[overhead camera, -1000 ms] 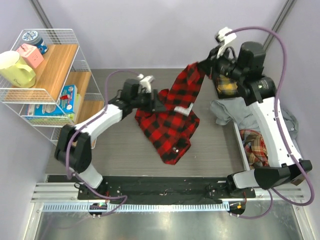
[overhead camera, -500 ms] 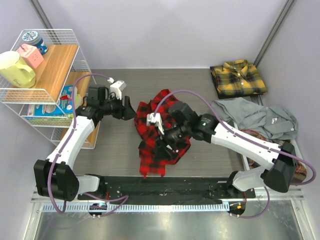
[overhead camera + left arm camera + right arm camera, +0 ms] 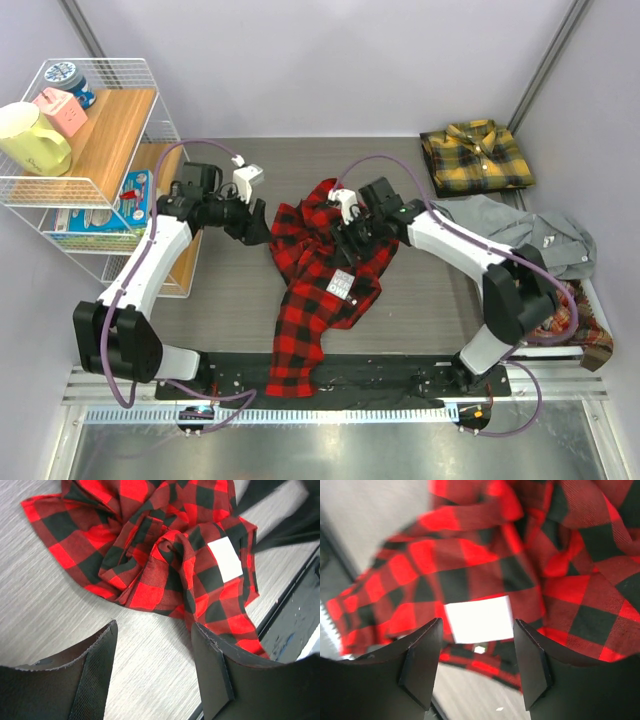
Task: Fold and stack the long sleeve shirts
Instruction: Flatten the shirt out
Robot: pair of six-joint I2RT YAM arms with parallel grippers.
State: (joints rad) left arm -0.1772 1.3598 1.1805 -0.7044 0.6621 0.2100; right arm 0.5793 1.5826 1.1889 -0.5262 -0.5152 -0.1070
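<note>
- Fabric nearest you: the red-and-black check shirt (image 3: 330, 275) lies crumpled on the middle of the table (image 3: 430, 310). One long end runs toward the arm bases and laps onto the black strip (image 3: 400, 375) at the near edge.
- You can see a white patch (image 3: 341, 284) on the shirt's lower half, face up.
- Your left gripper (image 3: 153, 630) hangs just left of the shirt's bunched upper part. Its fingers are spread and only bare tabletop shows between them (the left wrist view shows this plainly).
- Your right gripper (image 3: 477, 625) hovers over the shirt's upper middle, above the white patch. Its fingers are spread too and pinch nothing; you cannot tell from these views whether the pads brush the cloth.
- At the right edge you have the orange-brown plaid shirt (image 3: 590, 335). The right arm hides most of it, and it looks bunched rather than folded.
- Farther back on the right, the grey shirt (image 3: 530, 235) lies rumpled and unfolded.
- Just beyond it, in the far right corner, the yellow-and-black plaid shirt (image 3: 475, 155) lies folded flat with its collar showing.
- Far left, a wire rack (image 3: 150, 100) with wooden shelves holds a yellow mug (image 3: 35, 140), well apart from the shirts.
</note>
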